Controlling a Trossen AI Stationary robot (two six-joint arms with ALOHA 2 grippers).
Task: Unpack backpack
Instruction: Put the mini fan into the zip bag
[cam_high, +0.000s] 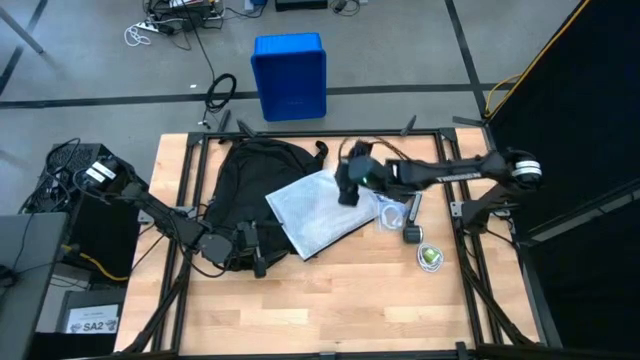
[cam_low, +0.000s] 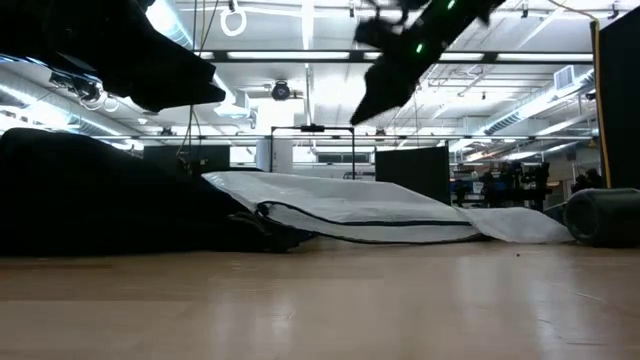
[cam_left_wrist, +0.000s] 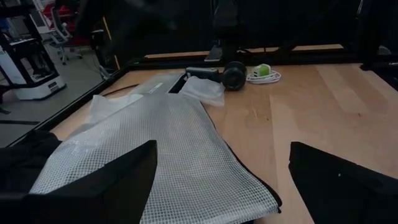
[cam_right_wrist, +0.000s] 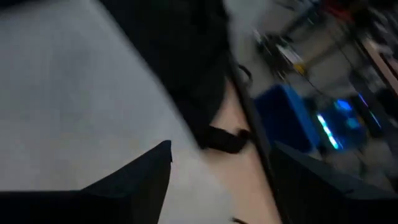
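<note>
The black backpack (cam_high: 248, 172) lies flat on the table's far left part. A white mesh pouch with a dark edge (cam_high: 320, 212) lies beside it, its left end resting on the backpack (cam_low: 80, 195) and its right end on the wood (cam_low: 420, 215). My right gripper (cam_high: 348, 190) hangs open above the pouch's far right corner, well clear of it in the low view (cam_low: 378, 100). My left gripper (cam_high: 250, 248) stands open at the backpack's near edge, pointing along the pouch (cam_left_wrist: 180, 143), with nothing between its fingers.
To the right of the pouch lie a clear bag with a white cable (cam_high: 392, 212), a dark cylinder (cam_high: 411, 234) and a small green and white thing (cam_high: 430, 256). A blue bin (cam_high: 290, 75) stands on the floor beyond the far edge. Bare wood spans the table's near half.
</note>
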